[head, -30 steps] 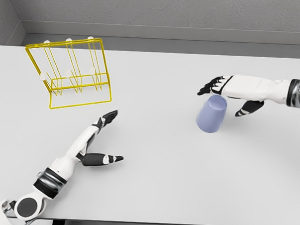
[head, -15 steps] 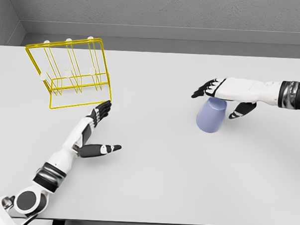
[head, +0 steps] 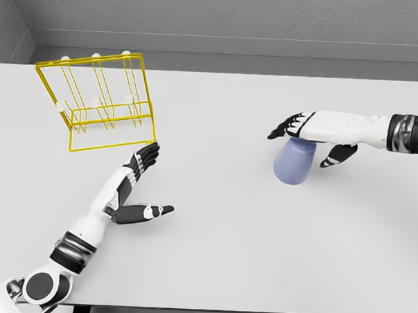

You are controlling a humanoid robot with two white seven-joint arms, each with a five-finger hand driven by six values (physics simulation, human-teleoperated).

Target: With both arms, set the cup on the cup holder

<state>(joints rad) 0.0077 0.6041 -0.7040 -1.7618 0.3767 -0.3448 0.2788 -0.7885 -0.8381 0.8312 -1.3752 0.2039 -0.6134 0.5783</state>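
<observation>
The lavender cup (head: pixel 294 161) stood on the white table (head: pixel 260 256), well to the right of the yellow wire cup holder (head: pixel 97 103) and well apart from it, upside down, with its wider end toward the table. It had not been lifted. The right hand (head: pixel 314 133) lay directly over the cup's upper end, fingers extended and spread, thumb hanging down on the cup's right side; whether the palm touched the cup could not be determined, and no closed grasp was evident. The left hand (head: pixel 135 184) hovered near the holder's front right corner, fingers straight and apart, thumb out to the side, holding nothing; contact with the wire could not be confirmed.

Judgement: the task was at an early stage. The grasp of the cup appeared not yet secured. Lifting, carrying across to the holder, any handover between arms, and seating the cup on a peg all remained outstanding
</observation>
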